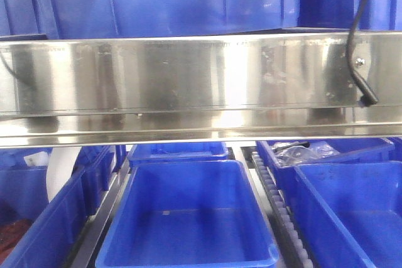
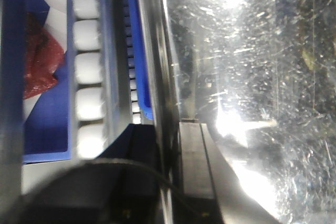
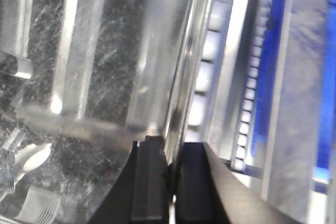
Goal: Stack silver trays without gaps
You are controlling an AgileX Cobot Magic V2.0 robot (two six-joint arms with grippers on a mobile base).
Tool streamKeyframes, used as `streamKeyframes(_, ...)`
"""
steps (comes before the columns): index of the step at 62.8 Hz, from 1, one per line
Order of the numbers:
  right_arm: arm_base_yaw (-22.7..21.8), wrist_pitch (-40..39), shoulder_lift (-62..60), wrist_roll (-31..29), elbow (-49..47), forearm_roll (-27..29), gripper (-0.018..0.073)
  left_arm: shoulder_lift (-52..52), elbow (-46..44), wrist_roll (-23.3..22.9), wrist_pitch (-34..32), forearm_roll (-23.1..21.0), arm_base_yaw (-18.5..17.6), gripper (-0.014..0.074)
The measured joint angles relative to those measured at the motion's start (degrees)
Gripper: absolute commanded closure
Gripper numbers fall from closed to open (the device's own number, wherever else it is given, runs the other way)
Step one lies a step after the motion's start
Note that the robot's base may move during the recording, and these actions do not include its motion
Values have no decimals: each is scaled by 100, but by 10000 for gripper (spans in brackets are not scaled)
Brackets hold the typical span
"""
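Left gripper (image 2: pixel 169 134) pinches the silver tray (image 2: pixel 252 77) rim. Right gripper (image 3: pixel 169 149) is likewise clamped on a rim (probably the same tray; view blurred). Blue bins (image 1: pixel 188 218) below.

A steel rail (image 1: pixel 188 73) runs across from 9 to 3 o'clock. Under it, a bin (image 1: pixel 188 218) stands at 6 o'clock and a second bin (image 1: pixel 358 211) at 4 o'clock, with a roller track (image 1: pixel 279 211) between them. In the left wrist view the silver tray (image 2: pixel 252 103) lies at 3 o'clock and the rollers (image 2: pixel 86 66) at 9 o'clock.
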Motion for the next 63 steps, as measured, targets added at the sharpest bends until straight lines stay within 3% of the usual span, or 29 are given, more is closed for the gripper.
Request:
streamKeyframes(21,253,0,-357,127,0,-22,504,-713,89,67,51,46,-29,637)
streamKeyframes(44,292,0,-881,218,442,-11,504,-782,102,113,51,-286,-29,637)
streamKeyframes(63,294,0,-890,226,627,20,504,-782,689,49,40,-505,-29,637)
